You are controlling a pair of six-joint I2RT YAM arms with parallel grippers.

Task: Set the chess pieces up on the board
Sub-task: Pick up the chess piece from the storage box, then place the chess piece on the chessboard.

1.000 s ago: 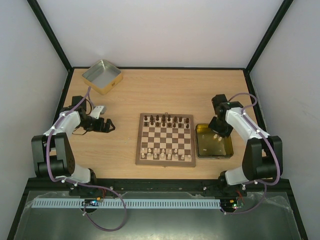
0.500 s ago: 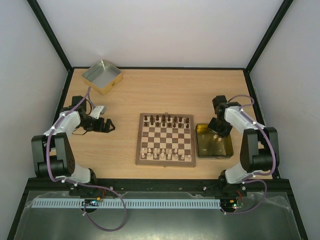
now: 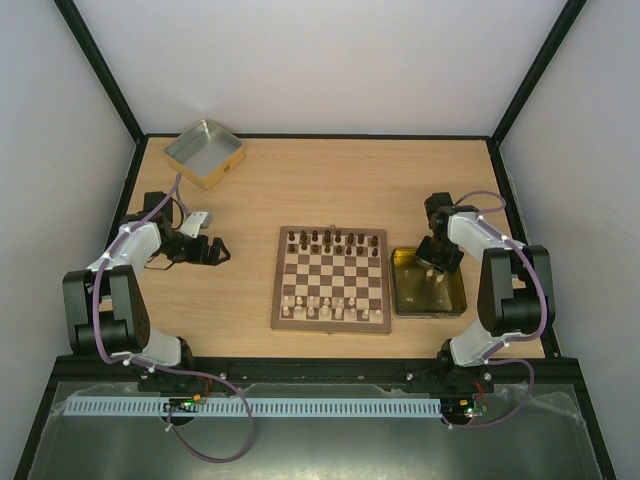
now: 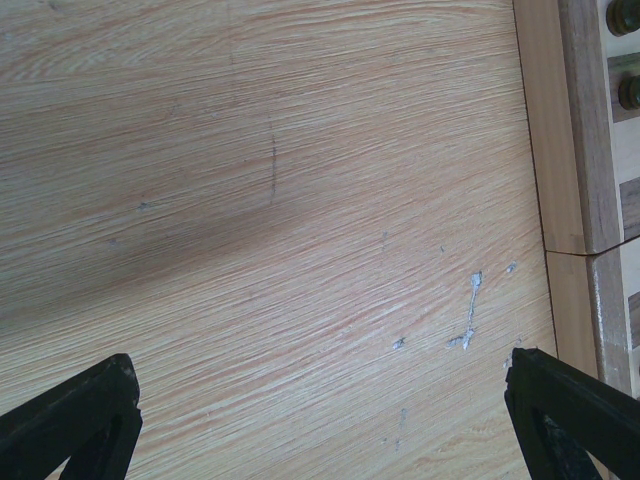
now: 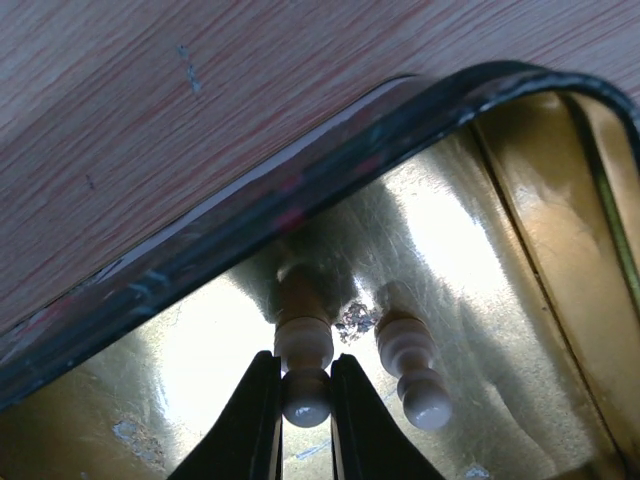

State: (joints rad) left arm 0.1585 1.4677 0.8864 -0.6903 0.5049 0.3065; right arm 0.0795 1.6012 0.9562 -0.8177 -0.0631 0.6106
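Note:
The board (image 3: 331,279) lies mid-table, with dark chess pieces (image 3: 334,238) along its far rows and cream ones (image 3: 330,304) along its near rows. Right of it is a gold tin tray (image 3: 429,283). My right gripper (image 5: 304,400) is down in the tray (image 5: 480,240), shut on the round head of a cream pawn (image 5: 304,345). A second cream pawn (image 5: 412,362) stands just to its right. My left gripper (image 3: 212,251) hangs open and empty above the table left of the board; its black fingertips (image 4: 75,415) show wide apart over bare wood.
A second, silver-lined tin (image 3: 204,152) sits at the far left corner of the table. The board's wooden frame edge (image 4: 575,130) shows at the right of the left wrist view. Black frame posts run along the table's sides.
The right arm has shifted slightly, its elbow swinging in toward the tray while the gripper stays over the tray's far end. The left arm has not moved.

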